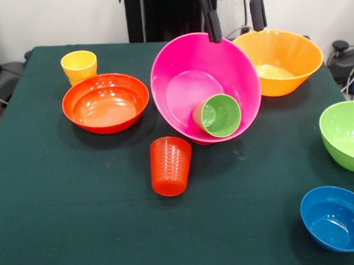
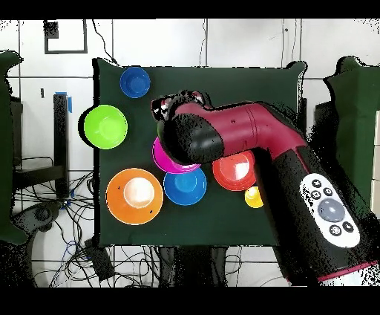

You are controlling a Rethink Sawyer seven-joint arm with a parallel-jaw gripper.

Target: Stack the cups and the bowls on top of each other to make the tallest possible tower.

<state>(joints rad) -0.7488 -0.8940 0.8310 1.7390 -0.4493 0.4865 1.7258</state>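
End effector (image 1: 233, 21) open well above tilted pink bowl (image 1: 186, 79).

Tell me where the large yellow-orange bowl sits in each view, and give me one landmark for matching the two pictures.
Front view: the large yellow-orange bowl stands upright at the upper right, at the table's far side, just right of the tilted pink bowl.
Overhead view: it is at the lower left of the green table, left of the medium blue bowl.
Shared landmark: the lime green bowl, the yellow-orange bowl's neighbour along the same table side in both views.

Dark green table (image 1: 81, 230); tangled black cables (image 2: 82, 245) on white floor (image 2: 245, 44)
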